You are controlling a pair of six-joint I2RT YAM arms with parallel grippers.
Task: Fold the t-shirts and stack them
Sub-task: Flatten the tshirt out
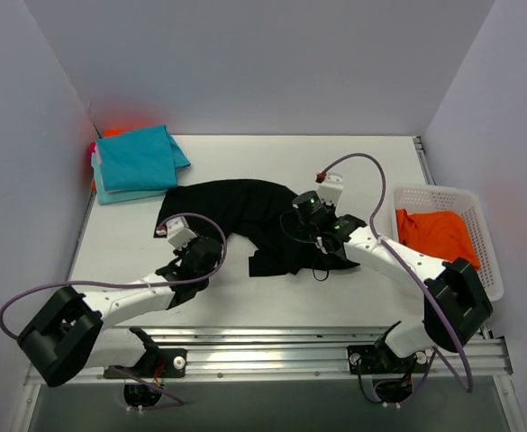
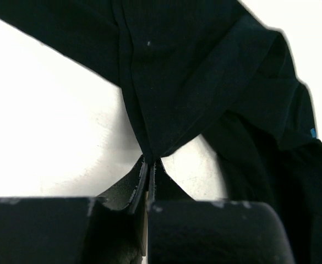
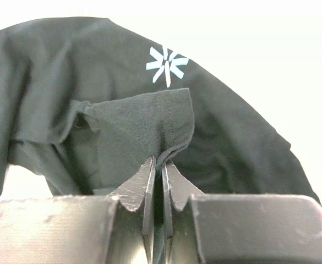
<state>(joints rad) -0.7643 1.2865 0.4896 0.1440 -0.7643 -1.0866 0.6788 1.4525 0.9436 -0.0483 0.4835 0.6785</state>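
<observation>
A large black t-shirt (image 1: 245, 211) lies crumpled across the middle of the table. My left gripper (image 1: 211, 255) is shut on a pinched fold of the black t-shirt (image 2: 194, 82) at its near-left edge; its closed tip shows in the left wrist view (image 2: 151, 163). My right gripper (image 1: 310, 236) is shut on a hem of the black t-shirt (image 3: 138, 126) at its right side; its closed tip shows in the right wrist view (image 3: 159, 163). A white star logo (image 3: 167, 65) shows on the cloth. Folded teal t-shirts (image 1: 137, 162) lie stacked at the back left, orange and pink edges showing beneath. An orange t-shirt (image 1: 438, 236) lies in the basket.
A white lattice plastic basket (image 1: 479, 225) stands at the right edge of the table. White walls close in the back and both sides. A metal rail (image 1: 335, 346) runs along the near edge by the arm bases.
</observation>
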